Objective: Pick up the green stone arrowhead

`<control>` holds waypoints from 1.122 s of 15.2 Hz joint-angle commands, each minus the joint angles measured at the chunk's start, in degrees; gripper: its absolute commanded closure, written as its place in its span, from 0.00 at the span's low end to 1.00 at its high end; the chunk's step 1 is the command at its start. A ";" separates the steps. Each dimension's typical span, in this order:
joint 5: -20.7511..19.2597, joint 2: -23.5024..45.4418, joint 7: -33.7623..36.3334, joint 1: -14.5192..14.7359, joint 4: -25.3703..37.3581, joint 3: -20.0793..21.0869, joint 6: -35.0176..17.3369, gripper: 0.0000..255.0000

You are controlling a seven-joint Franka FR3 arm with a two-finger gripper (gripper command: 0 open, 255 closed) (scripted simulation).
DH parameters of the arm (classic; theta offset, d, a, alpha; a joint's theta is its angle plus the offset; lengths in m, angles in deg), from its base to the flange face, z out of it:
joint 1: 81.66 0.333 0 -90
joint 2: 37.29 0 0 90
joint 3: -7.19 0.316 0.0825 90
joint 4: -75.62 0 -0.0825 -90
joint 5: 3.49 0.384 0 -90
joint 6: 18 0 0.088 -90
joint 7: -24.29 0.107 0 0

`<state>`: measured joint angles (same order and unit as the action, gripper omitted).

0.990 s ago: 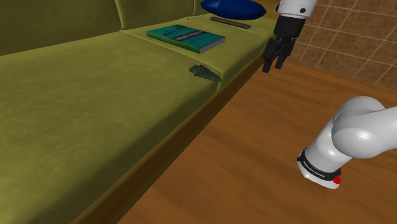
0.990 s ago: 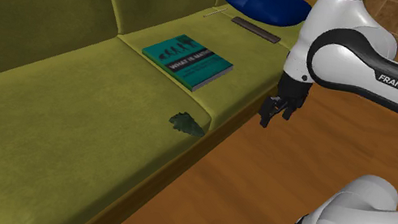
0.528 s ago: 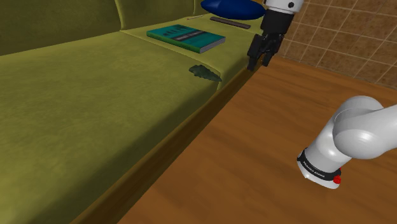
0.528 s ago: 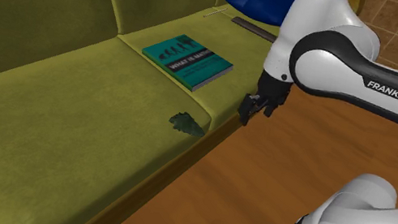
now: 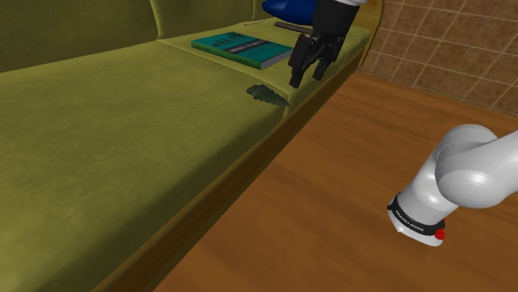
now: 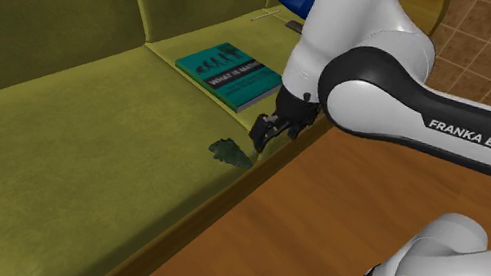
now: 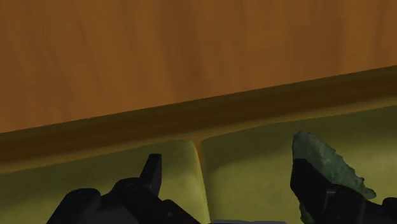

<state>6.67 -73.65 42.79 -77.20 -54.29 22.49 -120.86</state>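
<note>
The dark green arrowhead (image 5: 266,94) (image 6: 228,151) lies on the olive sofa (image 5: 124,141), on the seat cushion close to its front edge and just beside the seam to the next cushion. The black gripper (image 5: 305,75) (image 6: 264,135) hangs over the sofa's front edge near the arrowhead, not touching it. In the wrist view its fingers (image 7: 151,173) stand apart and released, holding nothing, with the arrowhead (image 7: 331,162) next to one fingertip rather than between the two. A teal book (image 5: 243,48) (image 6: 231,74) rests flat on the neighbouring cushion. A wooden floor (image 5: 332,191) runs along the sofa.
</note>
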 commanded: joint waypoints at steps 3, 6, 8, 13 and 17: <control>-0.83 4.07 4.43 0.32 4.07 5.23 -3.71 0.00; -2.49 7.57 7.97 0.09 8.07 9.25 -5.70 0.00; -3.02 8.49 9.00 0.04 8.39 10.45 -6.93 0.00; -2.66 8.18 9.07 0.30 4.33 10.89 -10.70 0.00; -2.57 8.22 9.10 0.35 3.07 11.06 -12.00 1.00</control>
<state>4.09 -65.43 51.91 -76.84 -51.02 33.55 -132.65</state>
